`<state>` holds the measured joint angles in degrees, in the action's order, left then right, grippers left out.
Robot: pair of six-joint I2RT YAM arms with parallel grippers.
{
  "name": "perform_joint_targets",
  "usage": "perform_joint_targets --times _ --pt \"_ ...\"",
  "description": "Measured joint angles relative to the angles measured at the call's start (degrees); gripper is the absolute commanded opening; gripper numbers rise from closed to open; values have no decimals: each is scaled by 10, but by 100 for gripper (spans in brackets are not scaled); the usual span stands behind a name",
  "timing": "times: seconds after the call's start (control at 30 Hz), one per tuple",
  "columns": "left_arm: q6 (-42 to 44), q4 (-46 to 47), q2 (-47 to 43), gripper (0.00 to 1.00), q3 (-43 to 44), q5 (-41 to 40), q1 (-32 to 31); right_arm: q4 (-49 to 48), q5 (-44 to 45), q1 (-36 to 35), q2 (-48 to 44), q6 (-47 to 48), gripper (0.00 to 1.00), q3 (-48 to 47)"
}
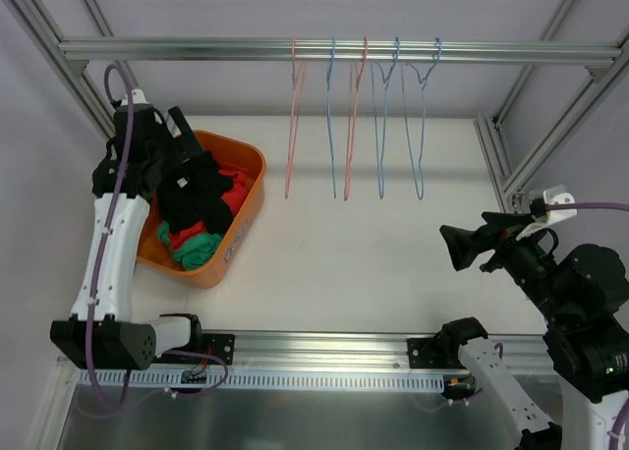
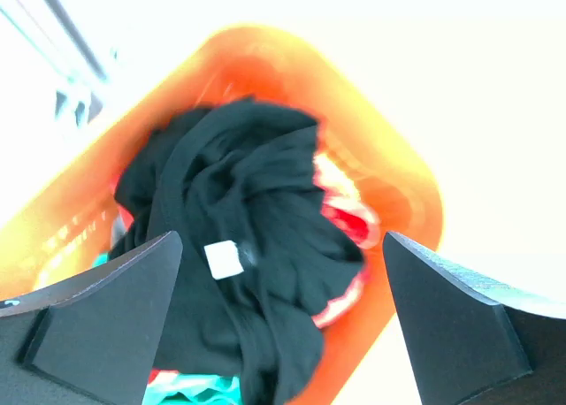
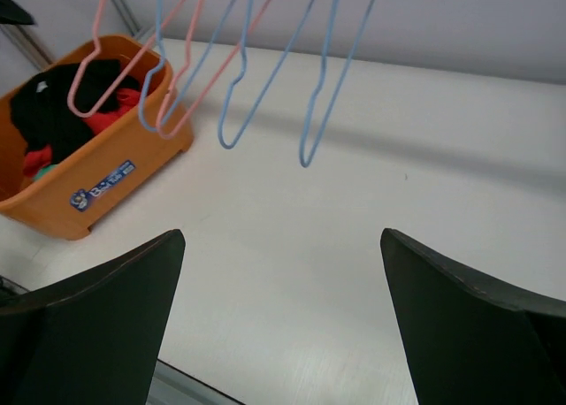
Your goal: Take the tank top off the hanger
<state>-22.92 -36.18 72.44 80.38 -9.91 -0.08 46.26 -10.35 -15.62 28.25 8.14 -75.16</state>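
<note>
Several bare wire hangers, pink (image 1: 294, 116) and blue (image 1: 417, 126), hang from the metal rail (image 1: 197, 48) at the back; they also show in the right wrist view (image 3: 318, 87). No garment hangs on any of them. A black tank top (image 1: 197, 195) with a white label lies on top of red and teal clothes in the orange bin (image 1: 248, 190). In the left wrist view the black top (image 2: 248, 263) lies directly below my open, empty left gripper (image 2: 281, 255). My left gripper (image 1: 187, 136) hovers over the bin. My right gripper (image 1: 464, 247) is open and empty at the right, above the table.
Red and teal garments (image 1: 192, 246) lie under the black top in the bin. Metal frame posts (image 1: 531, 145) stand at the back right and back left. The white table (image 1: 354, 263) stretches between bin and right arm.
</note>
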Motion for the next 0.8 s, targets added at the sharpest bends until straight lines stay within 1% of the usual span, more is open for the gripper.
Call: perform_joint_targets --times 0.07,0.23,0.47,0.57,0.67,0.8 --pt "21 -4 -41 99 13 23 0 27 30 0 21 4 99 -18" --pt "81 -39 -188 99 14 84 -3 78 114 0 44 16 100 -49" --pt "123 -109 -431 99 -22 108 -3 138 196 0 0 29 99 -50" --pt "127 -141 -495 99 -42 111 -4 158 213 -3 -29 31 100 -50" --pt "130 -179 -551 99 -81 116 -13 177 227 -9 -64 34 99 -48" --pt "131 -228 -591 99 -114 115 -36 196 244 -20 -104 35 100 -36"
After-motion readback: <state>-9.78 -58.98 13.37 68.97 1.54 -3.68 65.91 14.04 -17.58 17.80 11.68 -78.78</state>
